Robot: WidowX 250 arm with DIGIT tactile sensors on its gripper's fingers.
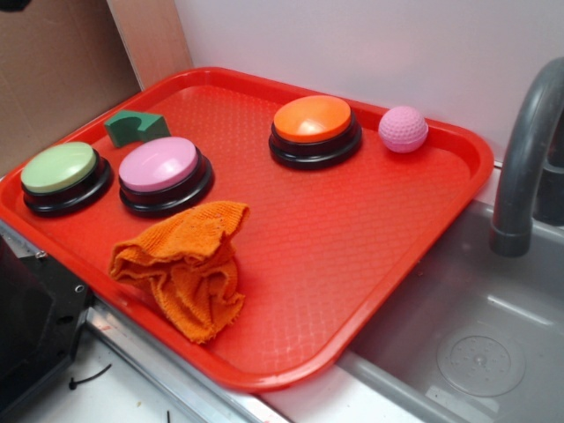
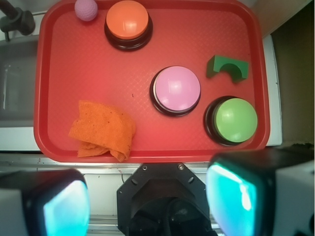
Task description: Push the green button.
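One red tray (image 1: 423,220) sits beside a grey sink (image 1: 476,352) with its grey faucet (image 1: 524,159). On the tray I count three domed buttons on black bases, one pink ball (image 1: 403,129), one small dark green block (image 1: 136,127) with a curved notch, and one crumpled orange cloth (image 1: 187,264).

The green button (image 1: 60,174) stands in the tray's left corner in the exterior view, close to the rim, with the pink button (image 1: 161,172) just beside it and the green block right behind the two. The orange button (image 1: 315,129) sits well apart near the far rim, the ball just beside it. The cloth lies near the front rim, in front of the pink button.

The middle and sink-side half of the tray lie bare, giving wide open room. Around the green button the room is tighter: rim on two sides, pink button on another.

From the wrist view the gripper (image 2: 147,206) hangs above the counter edge, off the tray, its fingers (image 2: 236,196) spread wide apart and holding nothing, the green button (image 2: 235,119) ahead of the right-hand finger.
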